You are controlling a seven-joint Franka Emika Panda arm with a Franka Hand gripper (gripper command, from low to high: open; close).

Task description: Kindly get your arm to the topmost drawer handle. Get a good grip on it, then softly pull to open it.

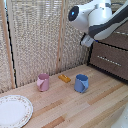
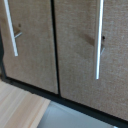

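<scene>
The white arm point(image 1: 100, 20), with its black joint cap point(image 1: 74, 13), reaches in from the exterior view's upper right, in front of the dark brown drawer cabinet point(image 1: 112, 62). Its hand end point(image 1: 87, 41) hangs near the cabinet's edge, at the height of the upper drawer; the fingers do not show clearly. One slim silver drawer handle point(image 1: 107, 59) shows on a lower drawer front. The arm hides much of the upper drawer. The wrist view shows two drawer fronts close up, each with a silver bar handle point(image 2: 99, 40) point(image 2: 11, 30). No fingers show there, and nothing is held.
On the wooden table point(image 1: 65, 107) stand a pink cup point(image 1: 43, 82), a blue cup point(image 1: 81, 83), a small orange block point(image 1: 64, 78) and a white plate point(image 1: 14, 111). A woven screen point(image 1: 35, 40) stands behind them. The table edge shows in the wrist view point(image 2: 20, 110).
</scene>
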